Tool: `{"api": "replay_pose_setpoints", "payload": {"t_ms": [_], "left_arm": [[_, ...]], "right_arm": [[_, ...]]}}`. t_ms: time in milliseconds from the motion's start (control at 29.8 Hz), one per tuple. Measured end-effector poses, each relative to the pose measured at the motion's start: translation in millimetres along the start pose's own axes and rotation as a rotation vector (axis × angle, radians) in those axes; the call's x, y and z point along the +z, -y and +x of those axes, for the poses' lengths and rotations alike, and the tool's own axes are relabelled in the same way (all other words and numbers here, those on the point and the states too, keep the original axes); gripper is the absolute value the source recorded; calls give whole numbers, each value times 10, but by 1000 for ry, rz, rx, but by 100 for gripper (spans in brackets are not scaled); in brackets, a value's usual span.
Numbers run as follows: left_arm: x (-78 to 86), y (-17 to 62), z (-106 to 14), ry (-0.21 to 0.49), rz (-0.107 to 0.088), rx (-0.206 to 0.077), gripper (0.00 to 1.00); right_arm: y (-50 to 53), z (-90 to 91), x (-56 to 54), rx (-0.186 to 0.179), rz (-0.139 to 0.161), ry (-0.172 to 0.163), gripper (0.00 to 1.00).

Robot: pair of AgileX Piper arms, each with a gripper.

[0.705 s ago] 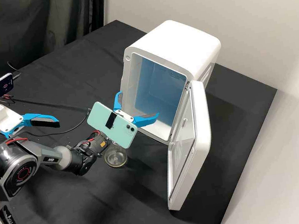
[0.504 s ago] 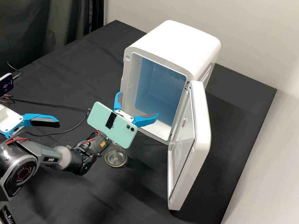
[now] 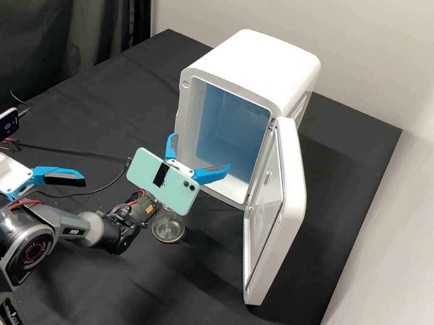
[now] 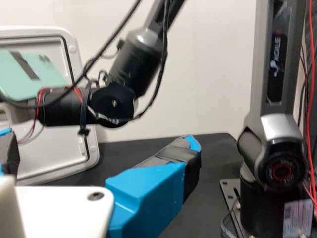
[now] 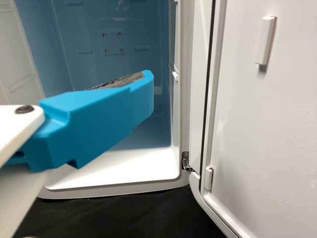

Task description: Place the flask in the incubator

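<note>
A clear glass flask [image 3: 168,228] stands on the black bench [image 3: 140,304], just in front of the white incubator [image 3: 268,68] and partly hidden under the right arm's wrist. The incubator's door [image 3: 282,201] hangs wide open, showing the pale blue chamber [image 5: 99,49] with nothing inside. My right gripper [image 3: 193,158] is open at the mouth of the chamber, above the flask, and holds nothing; one blue finger [image 5: 99,119] points inward. My left gripper [image 3: 58,176] is open and holds nothing, off at the bench's left side, well away from the flask.
A mint-green phone [image 3: 162,180] is mounted on the right wrist. A second phone [image 3: 2,125] is mounted on the left wrist, and cables lie at the far left. The inner face of the open door [image 5: 267,124] stands close beside the right gripper. The right arm's base [image 4: 277,163] rises near the left gripper.
The left gripper has drifted very slightly up and to the left. The right gripper, flask and incubator door are unchanged.
</note>
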Motion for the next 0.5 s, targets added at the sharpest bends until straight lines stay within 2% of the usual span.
{"api": "replay_pose_setpoints", "payload": {"t_ms": [168, 235, 504], "left_arm": [[-79, 109, -98, -18, 1, -46, 100], [-142, 160, -116, -40, -6, -63, 100], [-370, 352, -161, -115, -14, -122, 100]], "right_arm": [[0, 0, 0, 0, 0, 0, 100], [0, 0, 0, 0, 0, 0, 100], [0, 0, 0, 0, 0, 0, 100]]}}
